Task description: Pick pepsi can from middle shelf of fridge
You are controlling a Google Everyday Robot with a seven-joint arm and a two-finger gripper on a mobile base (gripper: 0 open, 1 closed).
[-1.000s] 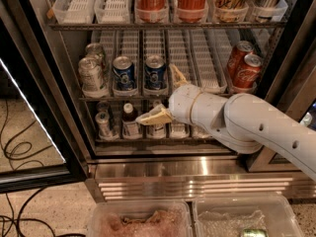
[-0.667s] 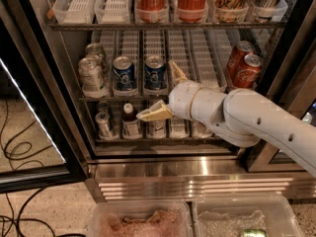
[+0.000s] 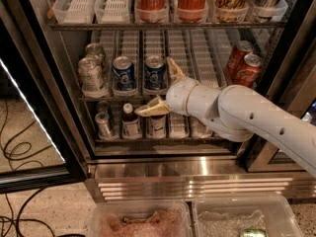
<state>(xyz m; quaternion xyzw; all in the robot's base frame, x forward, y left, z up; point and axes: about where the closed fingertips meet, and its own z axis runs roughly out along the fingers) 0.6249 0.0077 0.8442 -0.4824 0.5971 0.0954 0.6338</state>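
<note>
Two blue pepsi cans stand side by side on the middle shelf (image 3: 197, 97) of the fridge (image 3: 74, 112), the left one (image 3: 123, 73) and the right one (image 3: 155, 72). My gripper (image 3: 161, 87) is open, just right of and below the right pepsi can. Its upper finger (image 3: 174, 68) points up beside that can. Its lower finger (image 3: 152, 107) lies in front of the shelf's front edge. Neither finger holds anything. My white arm (image 3: 247, 112) reaches in from the right.
Silver-grey cans (image 3: 92, 73) stand left of the pepsi cans. Red Coca-Cola cans (image 3: 244, 65) stand at the shelf's right. Small bottles and cans (image 3: 131, 122) fill the lower shelf, and more drinks (image 3: 190, 1) the upper one. The open glass door (image 3: 29, 132) is at left. Plastic bins (image 3: 143, 221) sit below.
The gripper has moved slightly to the left, closer to the right pepsi can. It stays open. The cans have not moved.
</note>
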